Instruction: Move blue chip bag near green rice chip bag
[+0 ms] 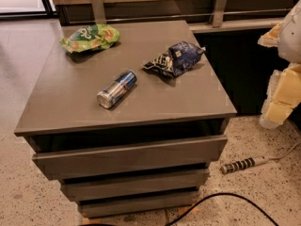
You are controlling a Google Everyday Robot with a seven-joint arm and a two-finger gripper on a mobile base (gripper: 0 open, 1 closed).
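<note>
The blue chip bag (175, 58) is a crumpled navy foil bag with white print. It lies on the right side of the grey cabinet top (70, 93). The green rice chip bag (90, 37) lies flat at the far left corner of the top, well apart from the blue bag. My gripper (281, 98) shows as a white and yellow shape at the right edge of the camera view. It is off the cabinet top, to the right of the blue bag, and touches nothing on the top.
A blue-and-silver drink can (117, 89) lies on its side between the two bags, toward the front. The cabinet has stepped drawers (127, 157) below. A power strip (243, 164) and a black cable (225, 199) lie on the speckled floor. A dark counter (244, 65) stands behind on the right.
</note>
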